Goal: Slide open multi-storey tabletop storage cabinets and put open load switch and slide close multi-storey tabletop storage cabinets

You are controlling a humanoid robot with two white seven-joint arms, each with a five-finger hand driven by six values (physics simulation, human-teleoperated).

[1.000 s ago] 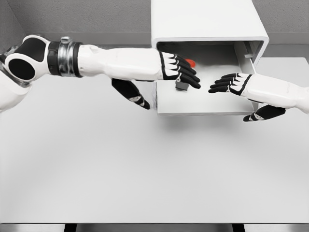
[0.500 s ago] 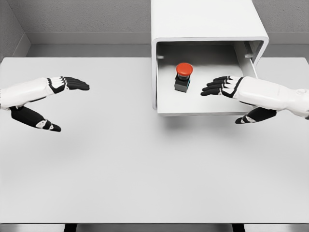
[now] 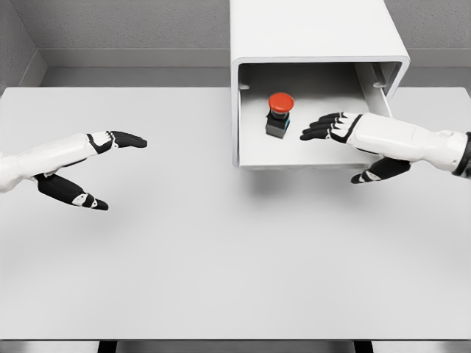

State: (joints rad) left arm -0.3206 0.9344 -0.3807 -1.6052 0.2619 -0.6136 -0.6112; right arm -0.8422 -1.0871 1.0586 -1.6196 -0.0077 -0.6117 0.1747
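We see the load switch point(image 3: 280, 114) standing in the open drawer point(image 3: 309, 154) of the cabinet point(image 3: 316, 33) — just left of our right hand point(image 3: 342, 131), whose relaxed fingers grasp nothing. Our left hand point(image 3: 99, 151) hovers well apart over the table point(image 3: 221, 257), likewise slack and empty.

We record a white cabinet point(image 3: 316, 33) with a white pulled-out drawer point(image 3: 309, 158). The switch point(image 3: 279, 115) shows a red cap over a dark grey body. The table point(image 3: 221, 257) is pale grey. Left hand point(image 3: 88, 165) and right hand point(image 3: 346, 140) are black-fingered with white panels; arms white.
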